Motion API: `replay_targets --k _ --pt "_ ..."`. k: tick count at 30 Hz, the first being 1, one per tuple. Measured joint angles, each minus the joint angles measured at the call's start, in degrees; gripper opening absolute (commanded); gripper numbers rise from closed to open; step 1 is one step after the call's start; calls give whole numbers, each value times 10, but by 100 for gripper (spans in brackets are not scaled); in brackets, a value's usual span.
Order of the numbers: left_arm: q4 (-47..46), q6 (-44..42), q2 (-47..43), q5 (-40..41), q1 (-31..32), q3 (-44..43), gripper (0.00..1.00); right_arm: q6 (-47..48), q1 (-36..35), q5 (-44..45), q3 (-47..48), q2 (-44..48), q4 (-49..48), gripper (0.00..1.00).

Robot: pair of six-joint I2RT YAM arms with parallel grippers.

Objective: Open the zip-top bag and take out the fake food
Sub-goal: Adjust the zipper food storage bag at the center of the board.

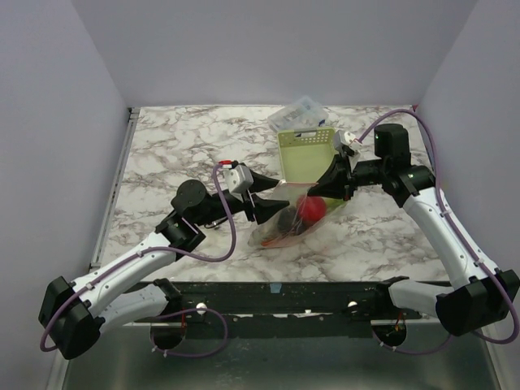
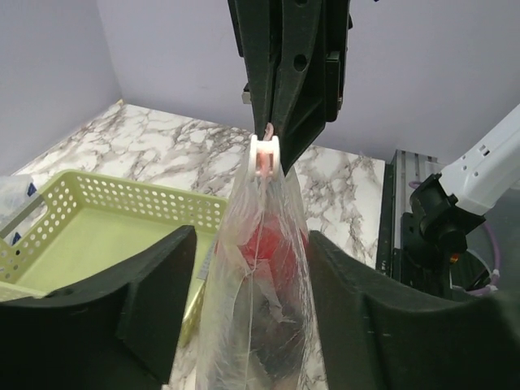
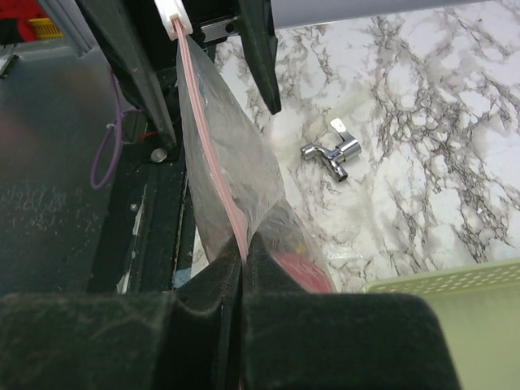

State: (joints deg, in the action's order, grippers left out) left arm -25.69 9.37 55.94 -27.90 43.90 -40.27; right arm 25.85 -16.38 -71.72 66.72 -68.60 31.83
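Overhead, you have the zip-top bag [image 1: 280, 231] strung between the two arms near the middle of the marble table [image 1: 179, 146], its lower belly seemingly resting on the surface. Your right gripper [image 1: 323, 191] is clamped on one end of the bag's top edge, probably to anchor it while the other arm works the zip. Your left gripper [image 1: 276, 199] sits at the opposite end with its jaws apart, one on either side of the plastic. The fake food [image 1: 311, 209] is inside the bag. A red round fruit is plain, but the dark piece and something orange beside it are hard to name through the crinkles. The green basket [image 1: 307, 150] and a clear box [image 1: 299, 112] lie beyond, apart from the bag.

From the left wrist, the bag hangs upright between your spread fingers [image 2: 122, 317]. The white slider [image 2: 265, 154] is at its top, in line with the right gripper behind it. You cannot tell whether the pads touch the film, and the frame cuts off the bag's bottom.

From the right wrist, the fingers meet on the pink zip strip [image 3: 213, 162], which runs taut up to the slider. The strip looks sealed along the part that shows. A small chrome fitting [image 3: 333, 154] lies on the marble nearby, its purpose unclear.
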Motion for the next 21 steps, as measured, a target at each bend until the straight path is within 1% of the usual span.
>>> replay_targets --k 5,7,8,9,10,12,13,14,17,20,21 --pt "-4 14 5 0 1 -3 24 0 0 0 -3 0 -3 1" --pt "-6 19 5 0 1 -5 6 0 0 0 -6 1 -4 1" --pt "-8 20 5 0 1 -5 0 0 0 0 -7 2 -4 1" --pt "-8 24 5 0 1 -5 0 1 0 0 -9 2 -4 3" --pt "-8 27 5 0 1 -5 0 1 0 0 -10 3 -4 8" --pt "-8 34 5 0 1 -5 0 1 0 0 -12 6 -4 21" --pt "-7 38 5 0 1 -5 0 1 0 0 -12 6 -4 31" --pt "-7 43 5 2 1 -5 0 2 0 0 -12 7 -4 38" --pt "-3 61 5 4 1 -5 0 12 1 1 -7 8 10 55" --pt "0 83 5 3 1 -5 0 35 3 2 35 -4 54 71" --pt "1 90 5 3 1 -5 0 45 3 2 60 -12 71 75"
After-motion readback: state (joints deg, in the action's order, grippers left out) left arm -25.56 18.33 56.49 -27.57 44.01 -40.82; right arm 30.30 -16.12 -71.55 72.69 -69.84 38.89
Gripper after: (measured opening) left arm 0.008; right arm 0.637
